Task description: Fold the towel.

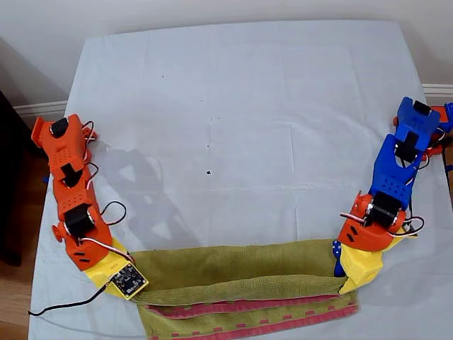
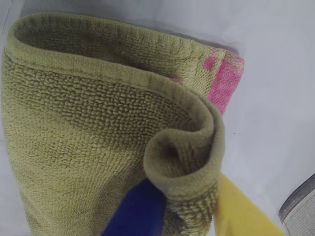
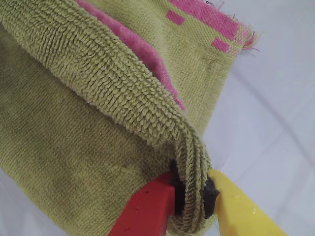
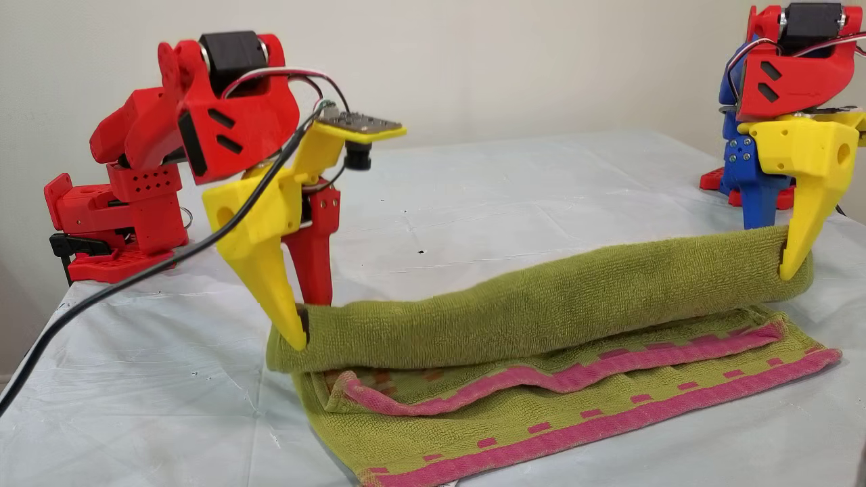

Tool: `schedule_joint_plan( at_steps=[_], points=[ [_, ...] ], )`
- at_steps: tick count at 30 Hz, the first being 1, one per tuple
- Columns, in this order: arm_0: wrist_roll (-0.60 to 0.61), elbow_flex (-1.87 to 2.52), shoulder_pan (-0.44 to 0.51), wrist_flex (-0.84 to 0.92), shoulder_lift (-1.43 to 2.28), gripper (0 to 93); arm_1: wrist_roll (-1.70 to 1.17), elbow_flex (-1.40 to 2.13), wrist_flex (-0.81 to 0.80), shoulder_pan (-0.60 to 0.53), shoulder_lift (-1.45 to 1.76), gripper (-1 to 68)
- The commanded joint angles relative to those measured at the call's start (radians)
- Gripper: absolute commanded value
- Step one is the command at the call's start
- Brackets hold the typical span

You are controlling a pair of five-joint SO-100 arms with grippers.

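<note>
Rough looped terry towel (image 4: 541, 304)

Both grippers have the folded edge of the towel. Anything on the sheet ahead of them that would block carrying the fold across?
Nothing visible does. My first gripper and my second gripper pinch the towel, and the table sheet beyond shows only creases and tiny dark specks.

No readable text, labels, brands or numbers in any view.

A white sheet (image 1: 241, 106) covers the table in front of me, creased in a grid of fold lines and dotted with a few small dark specks (image 1: 209, 172) near its middle. Behind it I see a plain pale wall (image 4: 514, 61), with a white baseboard (image 1: 39, 110) and brown floor (image 1: 18, 283) on the exterior view's left.
</note>
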Motion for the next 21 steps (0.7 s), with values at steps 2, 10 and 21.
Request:
schedule_joint_plan(
  at_steps=[2, 10, 21],
  points=[
    [0.015, -0.075, 0.000, -0.034, 0.034, 0.7, 0.017, -0.098, -0.026, -0.023, 0.058, 0.1],
    [0.028, -0.075, 0.002, -0.067, 0.014, 5.4, 0.025, -0.098, -0.086, -0.034, 0.015, 0.7],
    [0.060, -0.072, 0.018, -0.025, -0.014, 56.0, 0.017, -0.101, -0.117, -0.055, -0.017, 54.4]
  ],
)
